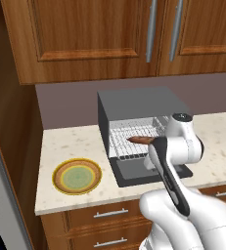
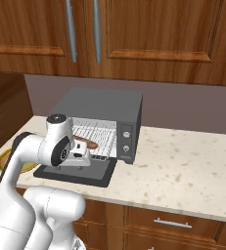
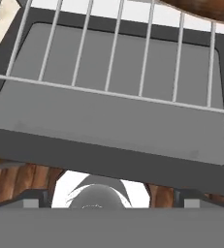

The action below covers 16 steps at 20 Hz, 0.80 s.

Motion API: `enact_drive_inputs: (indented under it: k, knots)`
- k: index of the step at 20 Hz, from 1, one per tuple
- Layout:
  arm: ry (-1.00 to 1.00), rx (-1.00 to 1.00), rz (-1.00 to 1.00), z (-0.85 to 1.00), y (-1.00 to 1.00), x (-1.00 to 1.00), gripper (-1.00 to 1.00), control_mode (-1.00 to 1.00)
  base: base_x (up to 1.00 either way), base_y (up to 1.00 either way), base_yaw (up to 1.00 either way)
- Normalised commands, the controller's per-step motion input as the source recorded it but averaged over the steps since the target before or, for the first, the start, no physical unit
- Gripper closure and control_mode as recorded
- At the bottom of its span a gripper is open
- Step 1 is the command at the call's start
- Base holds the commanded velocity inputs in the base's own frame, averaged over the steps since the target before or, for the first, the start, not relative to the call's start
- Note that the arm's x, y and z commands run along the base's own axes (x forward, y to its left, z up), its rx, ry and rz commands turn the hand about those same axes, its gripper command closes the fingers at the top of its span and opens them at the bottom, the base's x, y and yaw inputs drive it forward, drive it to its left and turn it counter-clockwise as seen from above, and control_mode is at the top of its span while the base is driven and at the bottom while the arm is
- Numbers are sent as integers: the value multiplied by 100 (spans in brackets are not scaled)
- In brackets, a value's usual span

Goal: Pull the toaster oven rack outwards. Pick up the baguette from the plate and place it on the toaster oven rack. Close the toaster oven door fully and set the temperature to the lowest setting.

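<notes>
While the toaster oven door (image 3: 108, 121) lies folded down flat on the speckled countertop (image 2: 192, 166), its grey glass pane framed in dark metal, the toaster oven rack (image 1: 129, 139) of thin silvery bars juts out over it from the boxy toaster oven (image 2: 102, 105). On the rack rests the slim reddish-brown baguette (image 1: 140, 140). With jaws spread wide and empty, the gripper (image 2: 80, 157) hovers above the door's front edge. Left of the oven, well apart, the left base view shows the round orange-rimmed plate (image 1: 77, 176) bare; the right base view shows two small knobs (image 2: 126, 141).
</notes>
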Motion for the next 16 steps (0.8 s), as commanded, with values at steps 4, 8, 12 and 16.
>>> enact_drive_inputs:
  k: [4,8,12,16]
  knots:
    - [-12,4,-5,-12,0,15,-100,-100,0,0,0]
    - [-10,3,-7,-1,0,19,-100,-100,0,0,0]
    - [-5,0,-10,0,0,24,-100,-100,0,0,0]
    - [-2,0,-9,0,0,26,-100,-100,0,0,0]
